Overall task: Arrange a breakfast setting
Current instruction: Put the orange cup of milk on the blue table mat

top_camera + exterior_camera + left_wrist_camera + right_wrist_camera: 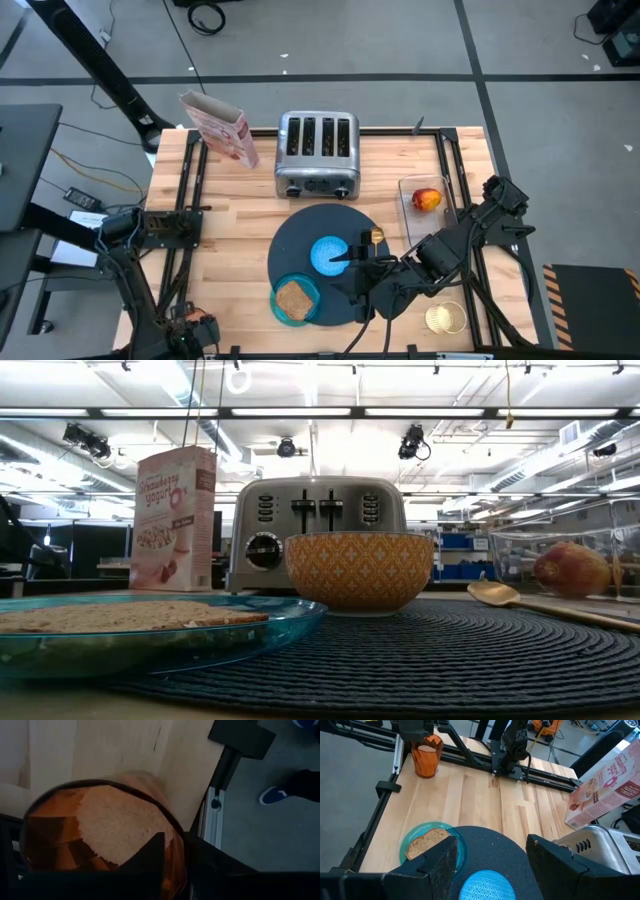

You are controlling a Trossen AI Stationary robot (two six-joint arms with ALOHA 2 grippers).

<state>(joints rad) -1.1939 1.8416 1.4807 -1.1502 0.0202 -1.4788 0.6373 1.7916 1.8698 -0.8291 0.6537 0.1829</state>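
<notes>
The round navy mat (300, 235) lies at the table's near middle. On it stand the small bowl (328, 254), blue inside and orange-patterned outside (358, 570), and the gold spoon (374, 238). The teal plate (311, 289) with the toast slice (293, 297) rests on the mat's near-left edge. The red-orange fruit (427, 199) lies in a clear container at the right. My right gripper (492, 850) is open and empty above the mat, just on the near-right side of the bowl. My left gripper (190, 328) is at the near-left corner, on the copper cup (426, 755). My left gripper comes at the copper cup from above and is on its rim (176, 845). One finger (150, 857) seems to stand inside the cup and the other outside its wall. The cup is upright, and its base seems to rest on the table.
The chrome toaster (318, 153) and the pink cereal box (220, 128) stand at the table's far side. A clear round container (445, 318) sits near the near-right corner. Black rails run along the table's left and right sides. Bare wood lies left of the mat.
</notes>
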